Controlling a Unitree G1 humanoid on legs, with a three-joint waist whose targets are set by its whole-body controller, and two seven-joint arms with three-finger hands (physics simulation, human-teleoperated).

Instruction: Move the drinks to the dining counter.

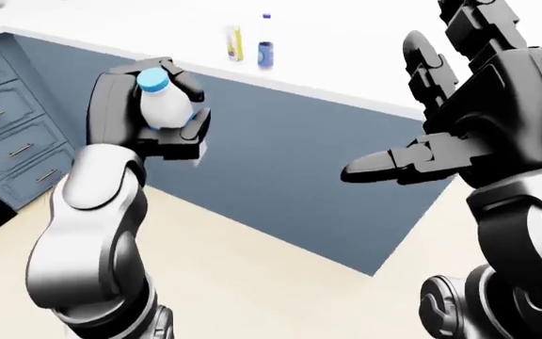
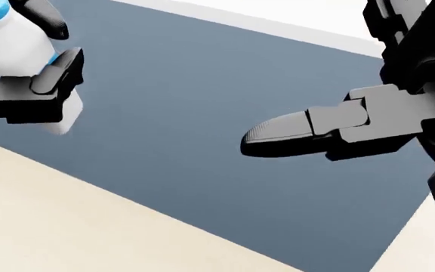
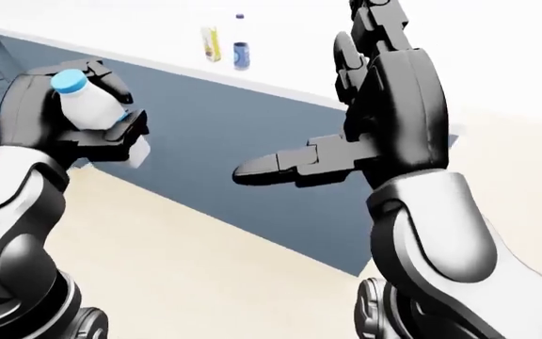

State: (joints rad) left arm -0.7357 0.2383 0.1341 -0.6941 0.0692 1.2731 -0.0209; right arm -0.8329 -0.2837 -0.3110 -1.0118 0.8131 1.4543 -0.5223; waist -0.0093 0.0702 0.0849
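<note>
The left hand grips one white, blue-capped bottle at left-eye view's upper left. The right hand spreads wide, empty. Two drinks stand on the counter above.

Colours on view: counter, bottle, hands, floor.
Milk bottle: white body, light blue cap, blue band low on the body. Left hand and right hand: black fingers and palms, forearms glossy white-grey. Dining counter: slate-blue side panel, white top. Drawer fronts: same slate blue, metal handles. Floor: plain cream. On the counter top, 2 small containers: 1 yellow and white carton, 1 clear bottle with a blue cap.
</note>
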